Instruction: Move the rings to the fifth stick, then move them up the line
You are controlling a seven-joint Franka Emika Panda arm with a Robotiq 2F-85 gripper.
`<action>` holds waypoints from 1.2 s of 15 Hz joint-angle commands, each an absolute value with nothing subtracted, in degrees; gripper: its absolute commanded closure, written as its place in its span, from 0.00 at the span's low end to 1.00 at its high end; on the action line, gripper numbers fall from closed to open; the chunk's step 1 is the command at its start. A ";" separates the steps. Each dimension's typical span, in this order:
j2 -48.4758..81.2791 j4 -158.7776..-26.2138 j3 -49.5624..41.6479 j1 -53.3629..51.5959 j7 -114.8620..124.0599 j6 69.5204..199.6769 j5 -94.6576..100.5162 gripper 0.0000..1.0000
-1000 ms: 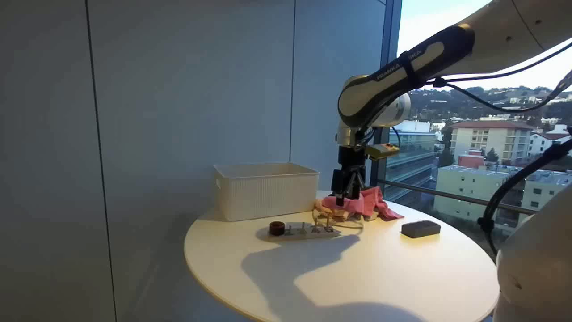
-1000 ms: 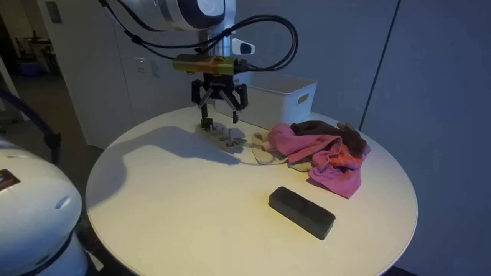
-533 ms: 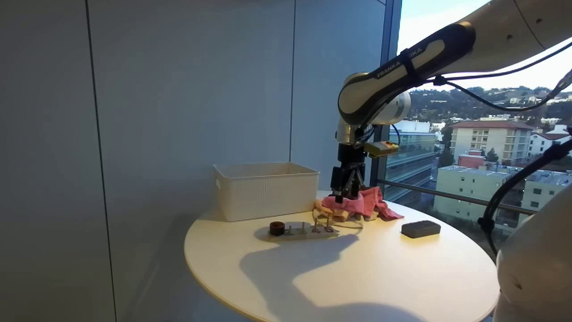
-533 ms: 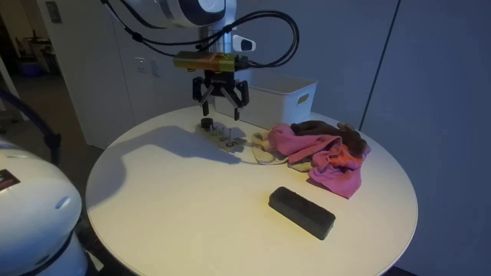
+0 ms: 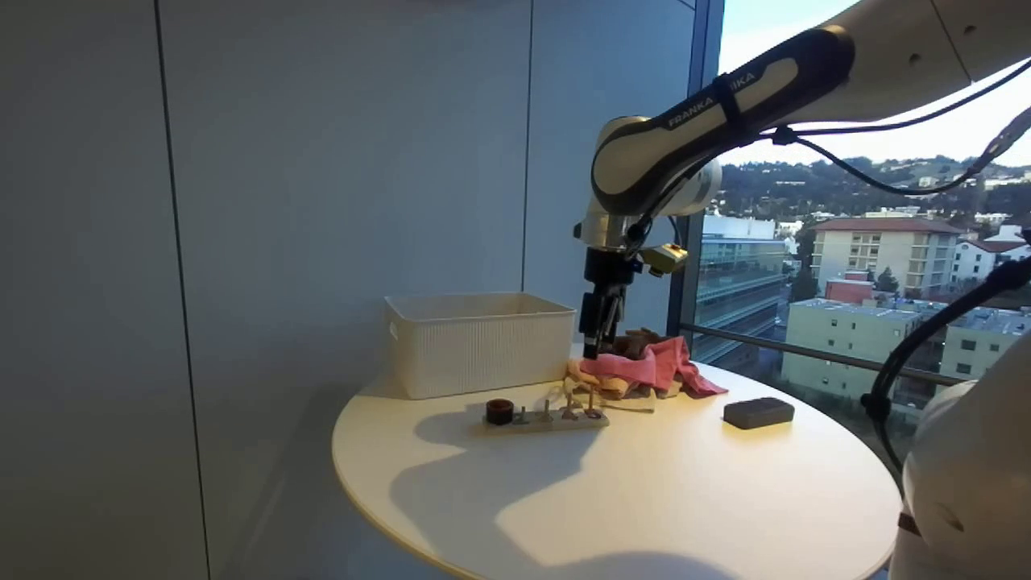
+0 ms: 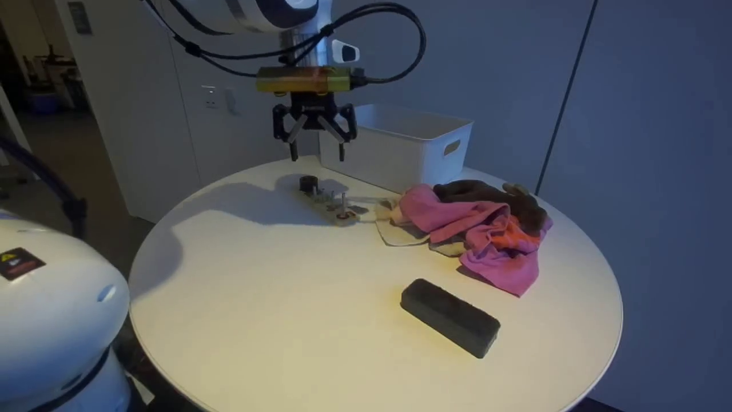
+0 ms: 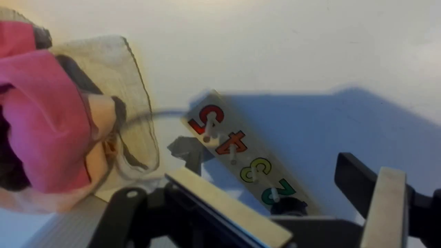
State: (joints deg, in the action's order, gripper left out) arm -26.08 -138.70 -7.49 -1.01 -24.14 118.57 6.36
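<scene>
Hovering empty, jaws apart, the black robot claw (image 6: 317,160) hung above and aside from dark cylindrical rings (image 5: 499,412) seated toward the far edge of the round white counter (image 6: 274,297), opposite the pale fifth stick (image 7: 208,127) on a numbered wooden board (image 7: 253,153).

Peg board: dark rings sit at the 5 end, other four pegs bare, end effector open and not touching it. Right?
Wrong end: the wrist view shows the dark rings at the end of the peg board opposite the 5, just past the 2. The rest holds: other four pegs bare, end effector open and not touching the board.
</scene>
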 commanded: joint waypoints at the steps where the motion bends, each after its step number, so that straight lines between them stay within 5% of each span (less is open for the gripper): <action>1: -22.13 -133.89 -7.13 -4.78 -32.43 118.03 5.11 0.00; 18: -5.54 -133.79 -3.45 -7.66 -76.56 137.04 -5.62 0.00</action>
